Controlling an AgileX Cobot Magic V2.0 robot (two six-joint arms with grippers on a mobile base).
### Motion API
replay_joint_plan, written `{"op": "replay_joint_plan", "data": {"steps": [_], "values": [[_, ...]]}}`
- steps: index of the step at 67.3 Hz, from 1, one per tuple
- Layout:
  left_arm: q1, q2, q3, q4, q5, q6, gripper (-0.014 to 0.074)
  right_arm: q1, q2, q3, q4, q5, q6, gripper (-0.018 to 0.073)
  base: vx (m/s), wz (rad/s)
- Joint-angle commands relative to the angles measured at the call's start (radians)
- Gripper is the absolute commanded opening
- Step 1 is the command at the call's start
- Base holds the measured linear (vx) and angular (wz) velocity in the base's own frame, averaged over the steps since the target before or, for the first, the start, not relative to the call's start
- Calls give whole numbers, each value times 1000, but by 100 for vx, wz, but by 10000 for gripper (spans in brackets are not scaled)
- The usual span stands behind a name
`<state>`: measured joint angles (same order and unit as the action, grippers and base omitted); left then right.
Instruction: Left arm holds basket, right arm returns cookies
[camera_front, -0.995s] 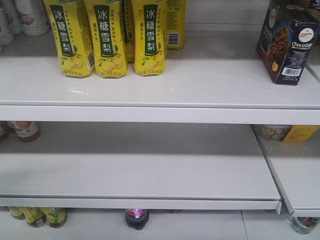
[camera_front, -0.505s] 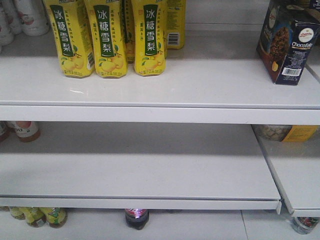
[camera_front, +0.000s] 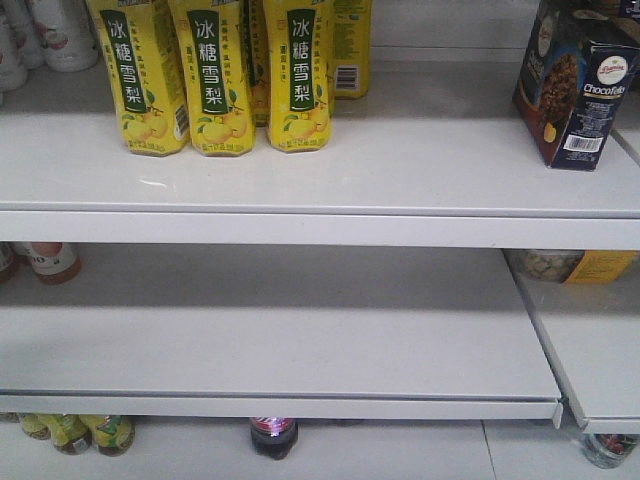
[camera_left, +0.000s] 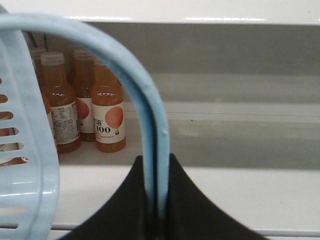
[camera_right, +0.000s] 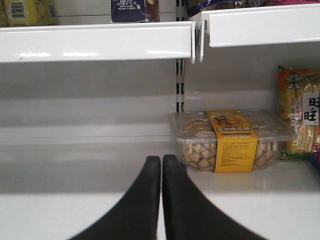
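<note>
The cookies (camera_front: 578, 82), a dark navy box with white lettering and a barcode panel, stand upright at the right end of the top shelf (camera_front: 320, 190). Neither arm shows in the front view. In the left wrist view my left gripper (camera_left: 155, 161) is shut on the flat light blue hoop handle (camera_left: 142, 95) of the basket, whose slotted wall (camera_left: 27, 165) fills the left edge. My right gripper (camera_right: 161, 160) is shut with nothing between its fingers, at the front of a lower shelf. The foot of the cookies box (camera_right: 131, 11) shows on the shelf above it.
Yellow bottles with green labels (camera_front: 215, 75) stand at the top shelf's left. Orange juice bottles (camera_left: 107, 110) stand behind the basket handle. A clear tub of snacks with a yellow label (camera_right: 230, 140) and a snack packet (camera_right: 302, 117) lie right of the right gripper. A shelf lip (camera_right: 100, 42) runs overhead.
</note>
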<state>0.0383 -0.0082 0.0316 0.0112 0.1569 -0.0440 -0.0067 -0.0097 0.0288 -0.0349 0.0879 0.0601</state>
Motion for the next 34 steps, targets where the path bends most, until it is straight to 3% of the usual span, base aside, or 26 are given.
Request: {"op": "replay_joint_plan", "data": {"steps": [1,34], "values": [[-1,-17,-25,16,-99,9,-6,-7,-12,3,-11,-69,-3,-8,0,0],[-1,-17,-25,16,-99,9,-6,-7,-12,3,-11,-69,-3,-8,0,0]]}}
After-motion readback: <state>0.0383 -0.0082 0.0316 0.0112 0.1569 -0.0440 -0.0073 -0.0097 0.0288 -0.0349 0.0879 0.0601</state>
